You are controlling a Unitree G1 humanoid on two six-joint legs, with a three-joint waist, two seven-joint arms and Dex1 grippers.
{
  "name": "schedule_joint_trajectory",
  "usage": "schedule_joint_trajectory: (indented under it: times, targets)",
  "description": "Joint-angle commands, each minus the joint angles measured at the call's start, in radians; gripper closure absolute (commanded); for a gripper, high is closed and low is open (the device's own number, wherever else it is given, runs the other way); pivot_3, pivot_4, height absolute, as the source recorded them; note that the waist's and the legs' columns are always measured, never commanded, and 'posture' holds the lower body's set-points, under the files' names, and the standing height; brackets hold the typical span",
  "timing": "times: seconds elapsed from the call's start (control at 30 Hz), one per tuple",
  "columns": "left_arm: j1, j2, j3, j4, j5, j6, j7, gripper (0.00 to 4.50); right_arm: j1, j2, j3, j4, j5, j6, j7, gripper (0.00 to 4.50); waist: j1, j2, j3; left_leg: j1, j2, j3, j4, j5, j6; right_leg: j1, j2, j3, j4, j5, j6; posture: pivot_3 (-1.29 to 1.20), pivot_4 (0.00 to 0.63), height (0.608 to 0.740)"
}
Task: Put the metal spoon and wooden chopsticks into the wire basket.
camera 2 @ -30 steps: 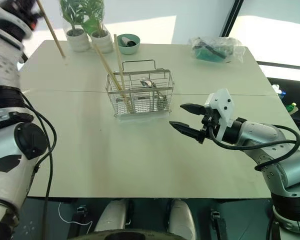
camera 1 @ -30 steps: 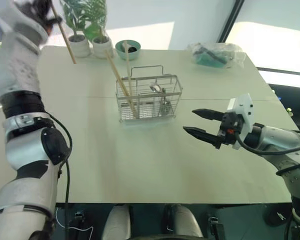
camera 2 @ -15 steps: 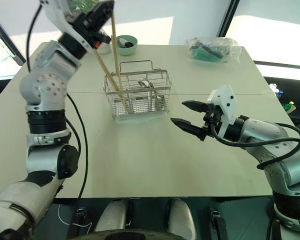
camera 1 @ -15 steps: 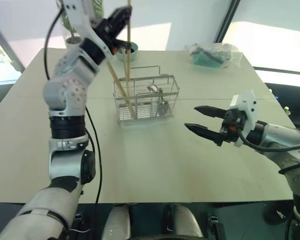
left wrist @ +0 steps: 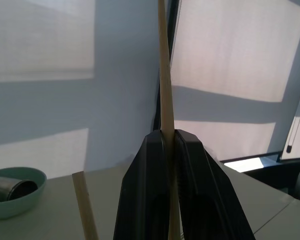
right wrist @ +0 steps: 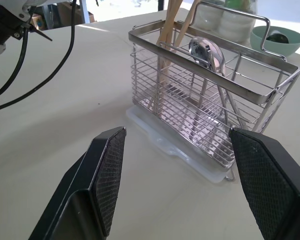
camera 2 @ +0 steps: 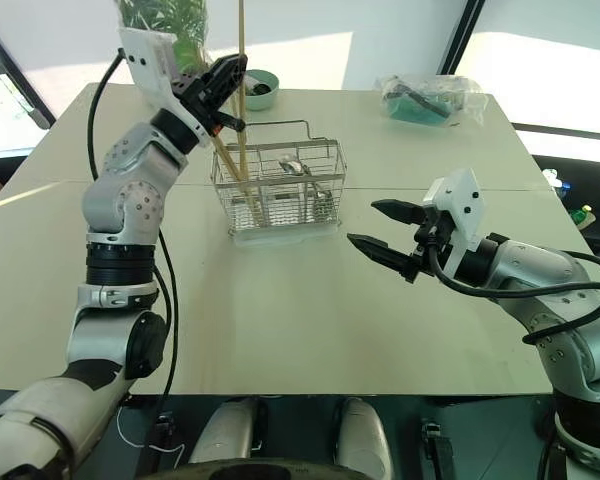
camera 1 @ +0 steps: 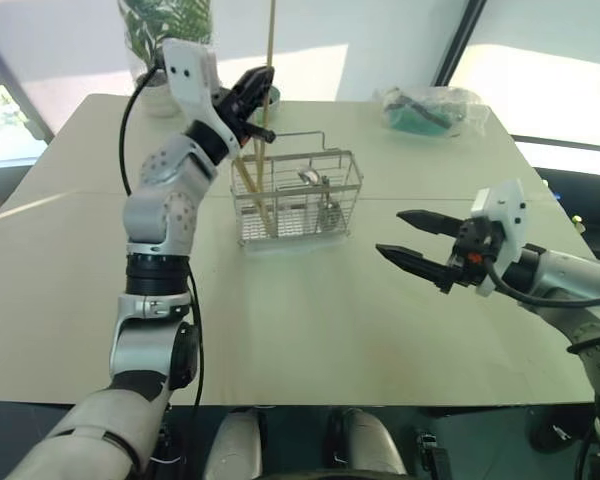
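Chopstick [camera 1: 271, 50] clenched upright in left pincer [camera 1: 257, 88], over wire basket [camera 1: 298, 198] on surface [camera 1: 310, 320]; two more plus spoon [right wrist: 208, 52] already inside. Best lowered straight, released late. Right pincer [camera 1: 412, 243] spread, empty.

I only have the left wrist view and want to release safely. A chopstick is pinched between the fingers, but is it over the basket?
Observer: Yes. The left gripper holds the wooden chopstick upright over the left end of the wire basket.
Operator: Has its lower end gone in?
Observer: It seems to pass below the rim there, beside two chopsticks already leaning inside. I cannot see its tip.
Operator: And the spoon?
Observer: The metal spoon already stands in the basket, bowl up.
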Motion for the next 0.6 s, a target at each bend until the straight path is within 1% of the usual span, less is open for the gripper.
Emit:
schedule_joint_trajectory:
  times: [0.03, 0.17, 0.2, 0.23, 0.27, 0.33, 0.4, 0.47, 0.53, 0.6]
  targets:
    - [0.025, -0.013, -0.006, -0.02, -0.003, -0.017, -0.006, 2.85, -0.027, -0.013, -0.022, -0.014, 0.015, -0.002, 0.001, 1.09, 0.0, 0.0, 0.0, 0.0, 0.0, 0.0, 0.0, 0.0, 0.0, 0.0, 0.0, 0.0, 0.0, 0.0, 0.0, 0.0, 0.15, 0.717]
    - [0.035, -0.009, 0.016, -0.061, -0.02, 0.014, 0.013, 0.83, -0.04, -0.013, -0.012, 0.006, 0.004, -0.009, 0.009, 1.09, -0.001, 0.0, 0.0, 0.0, 0.0, 0.0, 0.0, 0.0, 0.0, 0.0, 0.0, 0.0, 0.0, 0.0, 0.0, 0.0, 0.15, 0.717]
    - [0.037, -0.005, 0.019, -0.075, -0.024, 0.024, 0.016, 0.23, -0.044, -0.013, -0.01, 0.012, 0.0, -0.013, 0.012, 1.09, -0.001, 0.0, 0.0, 0.0, 0.0, 0.0, 0.0, 0.0, 0.0, 0.0, 0.0, 0.0, 0.0, 0.0, 0.0, 0.0, 0.15, 0.717]
    - [0.038, -0.003, 0.02, -0.084, -0.025, 0.03, 0.017, 0.06, -0.047, -0.014, -0.009, 0.016, -0.003, -0.014, 0.015, 1.09, -0.001, 0.0, 0.0, 0.0, 0.0, 0.0, 0.0, 0.0, 0.0, 0.0, 0.0, 0.0, 0.0, 0.0, 0.0, 0.0, 0.15, 0.717]
    - [0.04, 0.004, 0.021, -0.1, -0.029, 0.045, 0.016, 0.06, -0.053, -0.014, -0.007, 0.024, -0.008, -0.018, 0.018, 1.09, -0.001, 0.0, 0.0, 0.0, 0.0, 0.0, 0.0, 0.0, 0.0, 0.0, 0.0, 0.0, 0.0, 0.0, 0.0, 0.0, 0.15, 0.717]
    - [0.024, 0.051, 0.035, -0.154, -0.069, 0.125, 0.004, 0.06, -0.075, -0.018, -0.002, 0.052, -0.026, -0.032, 0.028, 1.09, -0.001, 0.0, 0.0, 0.0, 0.0, 0.0, 0.0, 0.0, 0.0, 0.0, 0.0, 0.0, 0.0, 0.0, 0.0, 0.0, 0.15, 0.717]
    - [-0.007, 0.131, 0.045, -0.205, -0.11, 0.207, -0.035, 0.06, -0.094, -0.023, 0.003, 0.079, -0.043, -0.046, 0.043, 1.09, -0.005, 0.0, 0.0, 0.0, 0.0, 0.0, 0.0, 0.0, 0.0, -0.001, 0.0, 0.0, 0.0, 0.0, 0.0, 0.0, 0.15, 0.717]
    - [-0.031, 0.231, 0.057, -0.247, -0.167, 0.293, -0.105, 0.06, -0.109, -0.028, 0.011, 0.106, -0.06, -0.062, 0.062, 1.09, -0.006, 0.0, 0.001, -0.001, 0.0, 0.0, 0.0, 0.0, 0.0, -0.002, 0.0, 0.0, 0.001, 0.0, 0.0, 0.0, 0.15, 0.717]
    - [-0.035, 0.352, 0.061, -0.276, -0.207, 0.364, -0.197, 0.06, -0.124, -0.032, 0.019, 0.138, -0.08, -0.081, 0.085, 1.09, -0.007, 0.001, 0.001, -0.001, 0.0, 0.0, -0.001, 0.0, 0.0, -0.003, 0.001, 0.0, 0.002, 0.0, 0.0, 0.0, 0.15, 0.717]
    - [-0.01, 0.472, 0.055, -0.292, -0.218, 0.392, -0.295, 0.06, -0.135, -0.038, 0.029, 0.168, -0.103, -0.104, 0.11, 1.09, -0.009, 0.003, 0.001, -0.001, 0.0, 0.0, -0.001, 0.0, 0.0, -0.003, 0.001, 0.0, 0.001, 0.0, -0.001, 0.0, 0.15, 0.717]
